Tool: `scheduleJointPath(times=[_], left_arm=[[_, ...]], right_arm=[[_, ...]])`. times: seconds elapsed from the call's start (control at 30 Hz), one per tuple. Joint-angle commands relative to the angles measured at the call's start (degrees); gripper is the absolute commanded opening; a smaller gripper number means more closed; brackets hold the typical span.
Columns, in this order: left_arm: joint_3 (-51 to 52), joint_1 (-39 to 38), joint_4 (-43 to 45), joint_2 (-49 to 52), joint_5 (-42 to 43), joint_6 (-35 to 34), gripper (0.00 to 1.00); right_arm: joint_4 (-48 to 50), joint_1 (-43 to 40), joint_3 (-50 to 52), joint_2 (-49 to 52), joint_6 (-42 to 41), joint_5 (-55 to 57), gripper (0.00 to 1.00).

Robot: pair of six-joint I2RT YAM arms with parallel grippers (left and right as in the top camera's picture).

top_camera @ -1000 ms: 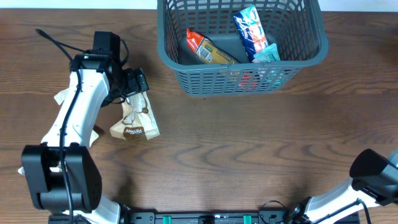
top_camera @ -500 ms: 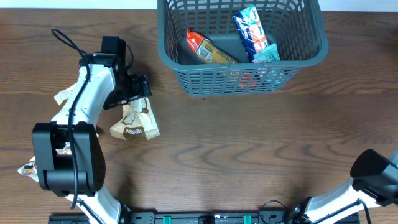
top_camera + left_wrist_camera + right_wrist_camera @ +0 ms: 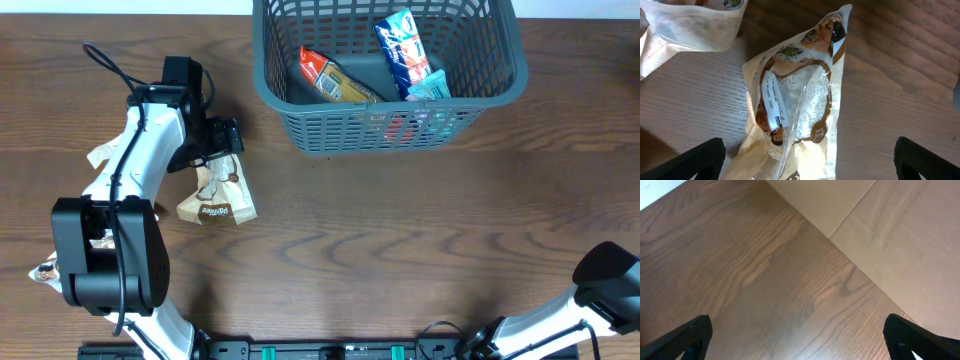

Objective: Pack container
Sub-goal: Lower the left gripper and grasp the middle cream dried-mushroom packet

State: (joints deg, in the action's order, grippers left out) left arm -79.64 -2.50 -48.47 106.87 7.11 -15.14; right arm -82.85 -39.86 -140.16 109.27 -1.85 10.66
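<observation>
The dark grey slotted basket (image 3: 300, 110) stands at the top middle of the table and holds an orange packet (image 3: 335, 80), a blue packet (image 3: 402, 50) and a teal one. A tan and brown snack packet (image 3: 217, 195) lies on the table left of the basket; it also shows in the left wrist view (image 3: 795, 105). My left gripper (image 3: 215, 150) is open just above the packet's top end, its fingers spread wide on either side of it (image 3: 810, 160). My right gripper (image 3: 800, 335) is open and empty over bare table.
Another pale packet (image 3: 103, 155) lies under the left arm, and one more (image 3: 45, 270) near the left edge. A clear packet (image 3: 695, 20) shows at the top left of the left wrist view. The table's edge and a pale floor (image 3: 880, 220) show in the right wrist view.
The left arm's lower links have shifted right and the wrist has moved slightly down over the packet. The packet has not moved.
</observation>
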Motion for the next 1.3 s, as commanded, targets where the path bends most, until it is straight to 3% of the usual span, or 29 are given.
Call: scheduleJointPath(times=[0.0, 0.47, 1.27], left_arm=[[0.5, 0.1, 0.9, 0.3, -0.7, 0.6, 0.99], [3.6, 0.1, 2.5, 0.3, -5.2, 1.4, 0.99], [11.0, 0.1, 7.0, 0.3, -5.2, 1.4, 0.99]], right_arm=[[-0.1, -0.2, 0.3, 0.4, 1.1, -1.4, 0.99], [0.0, -0.2, 0.3, 0.4, 1.1, -2.3, 0.99], [-0.1, -0.2, 0.3, 0.4, 1.1, -2.8, 0.99]])
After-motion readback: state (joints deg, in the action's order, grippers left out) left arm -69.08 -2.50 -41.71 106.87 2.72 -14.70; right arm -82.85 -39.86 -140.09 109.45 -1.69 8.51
